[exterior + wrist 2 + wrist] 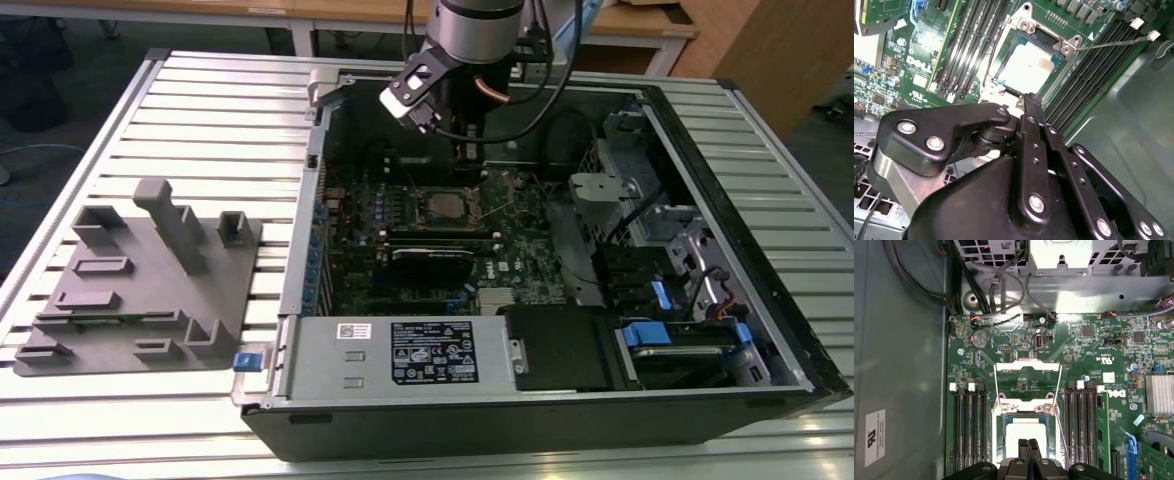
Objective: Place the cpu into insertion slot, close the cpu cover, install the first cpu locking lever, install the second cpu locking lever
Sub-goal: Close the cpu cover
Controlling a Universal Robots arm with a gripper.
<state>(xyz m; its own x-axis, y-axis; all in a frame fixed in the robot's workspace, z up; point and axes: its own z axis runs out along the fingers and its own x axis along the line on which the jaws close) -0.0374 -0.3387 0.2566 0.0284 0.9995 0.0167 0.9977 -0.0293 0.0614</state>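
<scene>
gripper (1029, 444) clenched, fingers pressed together w/ nothing between them, tips just over the edge of the cpu (1026, 70). cpu sits in the insertion slot (422, 212) on the green mobo (521, 250), w/ the cpu cover (1026, 407) frame standing open at one side. in the exterior view the gripper hangs at 12 o'clock of the slot. a thin wire locking lever (1114, 42) sticks out away from the slot, across the ram slots (1089, 65).

Silvery metal cpu (1026, 67) (smooth, bright), matt black gripper (1031, 100)

Overview plus two close-ups.
Exterior view overlooks the open black computer case (534, 425); both wrist views share its green circuit board (924, 60) (1074, 347).
</scene>
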